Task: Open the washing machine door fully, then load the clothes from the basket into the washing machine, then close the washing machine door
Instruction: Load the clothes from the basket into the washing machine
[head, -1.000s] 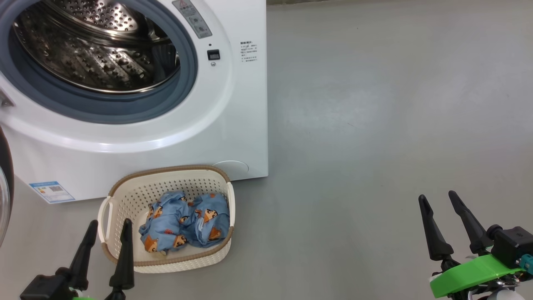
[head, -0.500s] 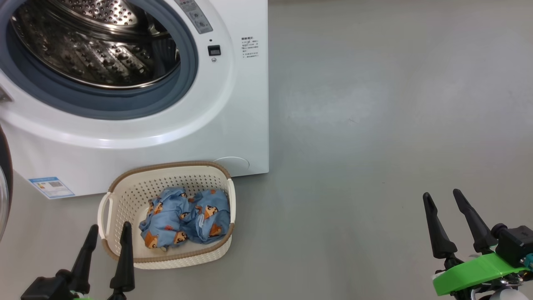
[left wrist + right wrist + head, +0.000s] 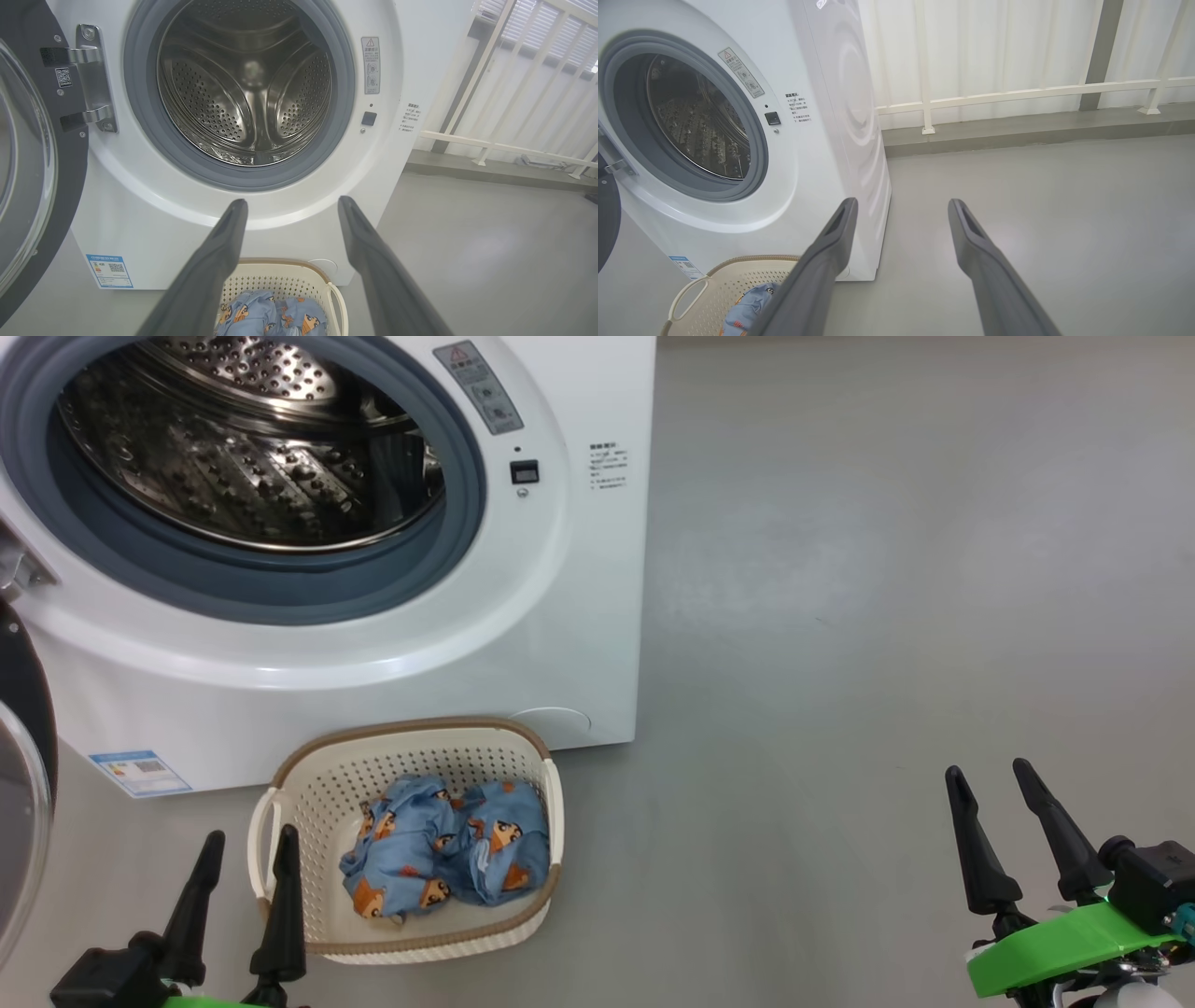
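Head view: the washing machine [image 3: 579,616] stands with its drum exposed, and the washing machine door [image 3: 32,163] is swung wide off its left side. The basket [image 3: 317,784] sits on the floor just in front of the machine, with the clothes [image 3: 448,849] bunched inside. The left gripper [image 3: 250,835] hovers at the basket's near left corner and the right gripper [image 3: 986,770] well right of the machine; both jaws are spread and empty. A blue QR sticker [image 3: 140,773] marks the machine's lower left. Its grey warning strip [image 3: 478,387] and small print [image 3: 607,465] are too small to read.

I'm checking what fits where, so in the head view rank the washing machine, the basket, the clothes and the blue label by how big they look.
1. washing machine, largest though partly cut off by the frame
2. basket
3. clothes, inside the basket
4. blue label, smallest
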`<state>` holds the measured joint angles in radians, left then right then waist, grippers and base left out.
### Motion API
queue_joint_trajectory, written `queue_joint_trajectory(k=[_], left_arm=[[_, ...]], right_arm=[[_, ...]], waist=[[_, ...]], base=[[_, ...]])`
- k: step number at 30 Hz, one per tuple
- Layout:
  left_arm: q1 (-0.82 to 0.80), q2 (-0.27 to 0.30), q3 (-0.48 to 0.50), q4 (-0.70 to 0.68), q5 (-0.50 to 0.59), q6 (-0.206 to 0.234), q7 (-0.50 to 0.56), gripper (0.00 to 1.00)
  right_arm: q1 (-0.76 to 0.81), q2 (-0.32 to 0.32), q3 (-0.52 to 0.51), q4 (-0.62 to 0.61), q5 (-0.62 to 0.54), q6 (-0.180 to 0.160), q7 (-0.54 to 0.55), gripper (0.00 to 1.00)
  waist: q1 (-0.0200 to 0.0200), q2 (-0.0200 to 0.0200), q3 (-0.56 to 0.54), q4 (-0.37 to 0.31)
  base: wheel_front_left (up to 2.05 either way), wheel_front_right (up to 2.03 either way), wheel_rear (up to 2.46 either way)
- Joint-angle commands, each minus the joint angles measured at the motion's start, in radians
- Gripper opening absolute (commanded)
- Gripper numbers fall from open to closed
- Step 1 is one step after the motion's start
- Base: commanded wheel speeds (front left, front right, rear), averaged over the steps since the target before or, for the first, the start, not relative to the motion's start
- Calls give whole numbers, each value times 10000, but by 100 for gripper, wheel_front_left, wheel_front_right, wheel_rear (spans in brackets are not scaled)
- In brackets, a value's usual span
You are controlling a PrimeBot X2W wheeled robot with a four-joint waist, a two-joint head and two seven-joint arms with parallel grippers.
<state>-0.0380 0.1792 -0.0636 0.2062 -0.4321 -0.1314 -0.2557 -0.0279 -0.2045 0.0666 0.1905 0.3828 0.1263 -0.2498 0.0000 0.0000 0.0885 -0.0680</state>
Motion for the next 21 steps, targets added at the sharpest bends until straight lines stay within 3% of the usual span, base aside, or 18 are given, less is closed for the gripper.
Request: queue_joint_trajectory(k=[1,10,21], left_arm=[[-399,239,288,-222,-32,8,-61,100],[-453,199,258,-297,82,8,-61,100],[-488,42,197,-3,215,8,-61,100]], right_arm=[[-198,-151,211,-263,46,44,-120,100],[-262,-144,231,-247,51,44,-120,100],[-294,-85,280,-276,44,44,-120,100]], waist=[[0,0,14,12],[0,0,60,22],[0,0,167,5]], base=[[72,-131,60],[67,-112,45],[7,-7,0]])
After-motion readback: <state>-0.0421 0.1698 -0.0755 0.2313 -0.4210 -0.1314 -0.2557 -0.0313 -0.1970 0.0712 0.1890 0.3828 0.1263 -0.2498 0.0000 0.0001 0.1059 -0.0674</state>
